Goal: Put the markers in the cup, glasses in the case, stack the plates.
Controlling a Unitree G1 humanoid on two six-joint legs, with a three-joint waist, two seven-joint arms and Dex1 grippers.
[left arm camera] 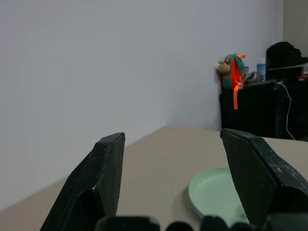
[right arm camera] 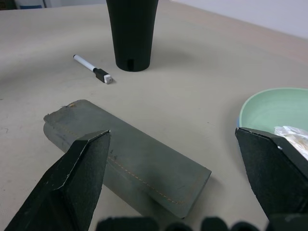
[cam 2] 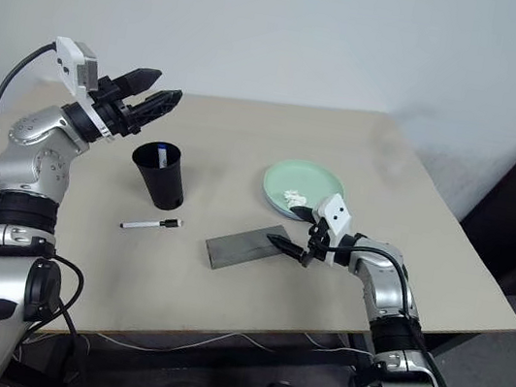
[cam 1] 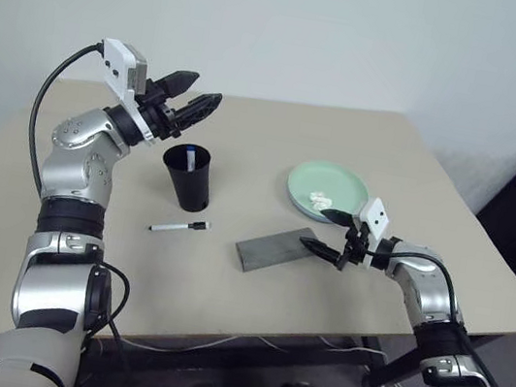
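1. The right end effector (cam 1: 333, 233), fingers apart and empty, hovers at the closed case (cam 1: 279, 249); whether the glasses are inside I cannot tell.
2. One marker (cam 1: 179, 227) lies loose on the counter (cam 1: 245, 152), near the cup (cam 1: 188, 176), which already holds one.
3. The green plate (cam 1: 327, 189) sits stacked on the blue one.
4. The left end effector (cam 1: 192, 95), spread and empty, hangs above the cup; open counter all around.

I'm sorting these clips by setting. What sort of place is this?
Probably a lab or office room set up for robot trials: a plain beige table against a bare white wall, loose cables beneath it, and bags heaped on a black cabinet nearby.
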